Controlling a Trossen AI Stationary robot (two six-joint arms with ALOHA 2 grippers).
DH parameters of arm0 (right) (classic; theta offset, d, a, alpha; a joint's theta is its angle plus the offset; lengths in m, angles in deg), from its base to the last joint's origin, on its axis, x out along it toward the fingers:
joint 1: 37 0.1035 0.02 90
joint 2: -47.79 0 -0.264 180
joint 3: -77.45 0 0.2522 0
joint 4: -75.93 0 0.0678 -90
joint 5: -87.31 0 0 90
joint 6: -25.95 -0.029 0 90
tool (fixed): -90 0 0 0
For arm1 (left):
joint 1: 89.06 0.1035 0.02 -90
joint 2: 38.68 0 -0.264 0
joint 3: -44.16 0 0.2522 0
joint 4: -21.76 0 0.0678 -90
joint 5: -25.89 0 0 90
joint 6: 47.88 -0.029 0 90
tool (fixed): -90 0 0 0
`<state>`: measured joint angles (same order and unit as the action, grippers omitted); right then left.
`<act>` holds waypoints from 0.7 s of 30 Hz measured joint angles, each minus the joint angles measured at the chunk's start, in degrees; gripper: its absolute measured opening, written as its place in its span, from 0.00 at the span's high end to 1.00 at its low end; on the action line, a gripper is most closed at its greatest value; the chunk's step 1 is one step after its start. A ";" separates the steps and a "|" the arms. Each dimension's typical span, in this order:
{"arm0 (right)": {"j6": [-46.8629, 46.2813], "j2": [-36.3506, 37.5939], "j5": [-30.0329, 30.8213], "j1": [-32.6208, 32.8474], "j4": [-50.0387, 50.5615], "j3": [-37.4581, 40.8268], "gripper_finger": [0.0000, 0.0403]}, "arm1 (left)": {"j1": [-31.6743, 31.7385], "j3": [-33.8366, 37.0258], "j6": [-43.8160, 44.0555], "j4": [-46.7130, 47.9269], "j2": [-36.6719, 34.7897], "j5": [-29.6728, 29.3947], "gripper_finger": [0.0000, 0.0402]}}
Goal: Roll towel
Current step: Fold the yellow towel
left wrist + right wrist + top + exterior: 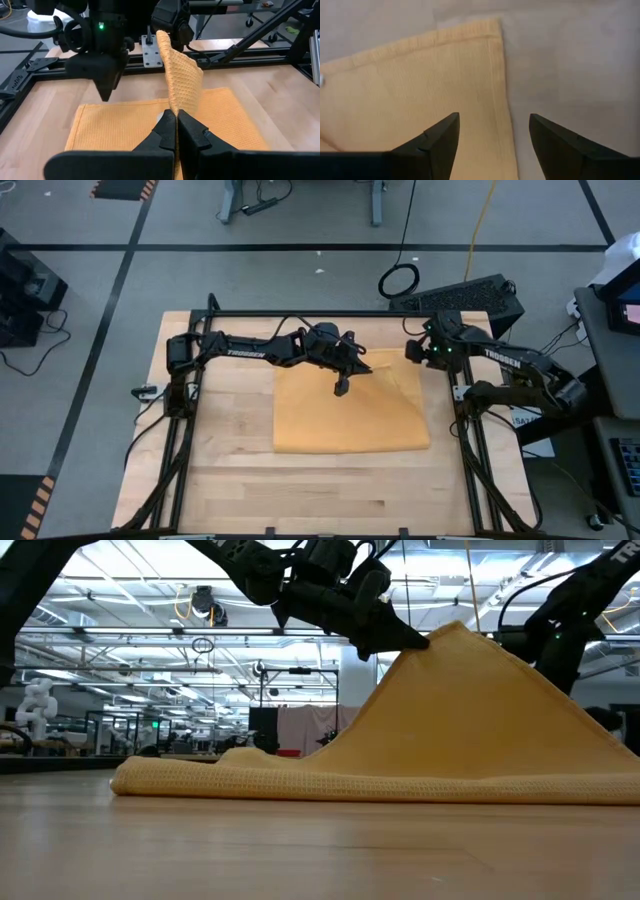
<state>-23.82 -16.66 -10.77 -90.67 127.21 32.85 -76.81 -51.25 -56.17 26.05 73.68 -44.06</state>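
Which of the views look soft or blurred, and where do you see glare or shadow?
Right wrist view: the towel and table are soft, the right tool sharper. Low view: bright ceiling lights glare behind, the near table blurs. Left wrist view: the weave is crisp by the left tool. High view: even light, faint shadow beside the towel.

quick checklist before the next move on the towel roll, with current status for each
1. Left gripper clamped on the towel: ok, fingers shut on the raised edge.
2. Pinched edge lifted off the table: ok, peaked high in the low view.
3. Right gripper ready at the far corner: ok, open, fingers straddling the towel's side edge; contact cannot tell.
4. Near edge of towel flat on the table: ok.
5. Both grippers at matching height: not ok, only the left has lifted cloth.
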 joint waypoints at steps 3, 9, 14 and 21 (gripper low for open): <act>-0.45 -0.02 0.34 0.02 -4.04 0.89 0.44 | 0.00 0.00 0.02 0.02 0.00 -0.08 0.99; 1.84 3.25 -5.68 -0.01 -6.54 -0.72 0.46 | 0.02 0.00 -1.18 0.02 0.00 -3.78 0.99; 8.29 13.74 -7.05 1.36 -7.94 -7.41 0.48 | 0.11 0.00 -4.35 -0.13 0.00 -6.08 0.99; 27.69 23.50 -21.07 4.63 -9.09 -11.55 0.48 | 0.11 0.00 -4.52 -0.16 0.00 -6.29 0.97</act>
<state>3.87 6.84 -31.84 -86.05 118.12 21.30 -76.70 -51.25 -60.70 25.88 73.68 -50.35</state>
